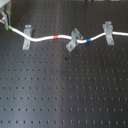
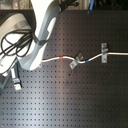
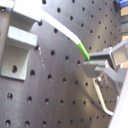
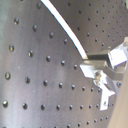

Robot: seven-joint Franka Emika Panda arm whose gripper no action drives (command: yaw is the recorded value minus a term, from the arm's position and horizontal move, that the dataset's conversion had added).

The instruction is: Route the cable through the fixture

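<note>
The white cable (image 1: 47, 38) runs across the board from the first exterior view's left to its right edge. It passes the fixture (image 1: 27, 38), the left grey clip, across its forked top; I cannot tell if it sits in the fork. It then passes the strongly tilted middle clip (image 1: 73, 40) and the right clip (image 1: 107, 32). My gripper (image 1: 5, 22) is at the first exterior view's far left and is shut on the cable by its green band. In the first wrist view my gripper (image 3: 90, 64) pinches the cable right by its green band (image 3: 83, 50), with the fixture (image 3: 17, 45) close by. In the second exterior view the arm hides the fixture.
The black perforated board (image 1: 65, 90) fills the scene. In the second exterior view the arm's body (image 2: 35, 45) and its black hoses (image 2: 15, 42) cover the second exterior view's left, with the middle clip (image 2: 75, 61) and right clip (image 2: 104, 54) beyond.
</note>
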